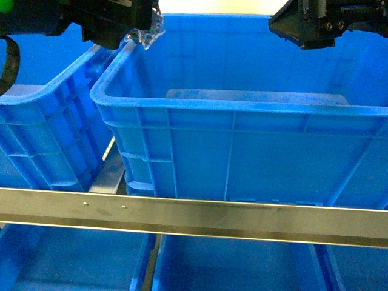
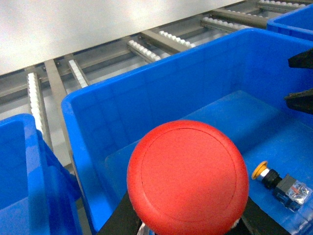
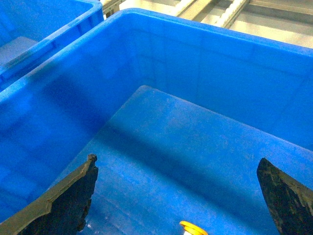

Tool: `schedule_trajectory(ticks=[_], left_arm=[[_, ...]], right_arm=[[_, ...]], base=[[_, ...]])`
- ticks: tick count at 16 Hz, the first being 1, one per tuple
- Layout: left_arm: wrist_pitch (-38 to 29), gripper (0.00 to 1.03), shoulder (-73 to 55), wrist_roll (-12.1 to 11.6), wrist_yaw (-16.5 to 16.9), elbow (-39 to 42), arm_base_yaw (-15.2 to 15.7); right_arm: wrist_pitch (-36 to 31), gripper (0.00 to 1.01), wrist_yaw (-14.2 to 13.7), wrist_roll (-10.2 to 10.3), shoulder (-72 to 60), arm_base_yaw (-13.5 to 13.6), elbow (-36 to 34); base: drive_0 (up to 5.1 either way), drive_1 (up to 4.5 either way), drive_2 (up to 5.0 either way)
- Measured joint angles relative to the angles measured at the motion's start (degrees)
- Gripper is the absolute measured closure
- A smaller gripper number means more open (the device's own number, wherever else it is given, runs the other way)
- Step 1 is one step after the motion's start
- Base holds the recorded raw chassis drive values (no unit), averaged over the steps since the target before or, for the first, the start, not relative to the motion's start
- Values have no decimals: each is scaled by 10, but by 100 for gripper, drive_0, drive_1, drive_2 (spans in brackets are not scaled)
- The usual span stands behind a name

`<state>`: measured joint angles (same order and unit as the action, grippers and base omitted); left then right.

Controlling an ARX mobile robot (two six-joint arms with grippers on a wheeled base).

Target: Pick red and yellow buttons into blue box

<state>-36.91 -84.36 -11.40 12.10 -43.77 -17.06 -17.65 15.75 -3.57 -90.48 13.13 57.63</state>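
Head view: a large deep blue plastic crate with a thick rolled rim and ribbed walls fills the centre, flanked on its left by a second blue ribbed crate, with a horizontal grey metal rail crossing in front. The left gripper hangs over the large crate's left rim, a clear plastic piece showing at its tip; the right gripper hovers above the far right part of the crate.

Left wrist view: the red mushroom-capped push-button fills the foreground, clamped between the left gripper's dark fingers above the crate interior. On the crate floor lies the yellow-capped push-button with black body and clear base, on its side. Grey roller conveyor tracks run behind the crate.

Right wrist view: the right gripper's black fingers stand wide apart, empty, above the crate floor; the yellow cap shows at the bottom edge between them.
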Motion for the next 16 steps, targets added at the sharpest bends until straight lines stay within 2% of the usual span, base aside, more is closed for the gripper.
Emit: schedule_trajectory(ticks=[4,6,8,10,12,16], left_arm=[[34,79,-66,-3,19,-67,-4],[57,79,-75,17,39,-90,-6],[92,79,-86,46,64,-111,-4],[92,79,-99,54,72,-118,-3],[96,57,-99,56,86,-120,-3],[95,10,-99,56,89,-120,-4]], right_arm=[[0,3,0,0,0,0,0],[0,3,0,0,0,0,0],[0,3,0,-1,0,0,0],[0,3,0,-1,0,0,0],[0,3,0,-1,0,0,0],[0,3,0,-1,0,0,0]], base=[[0,0,0],[0,0,0],[0,0,0],[0,0,0],[0,0,0],[0,0,0]])
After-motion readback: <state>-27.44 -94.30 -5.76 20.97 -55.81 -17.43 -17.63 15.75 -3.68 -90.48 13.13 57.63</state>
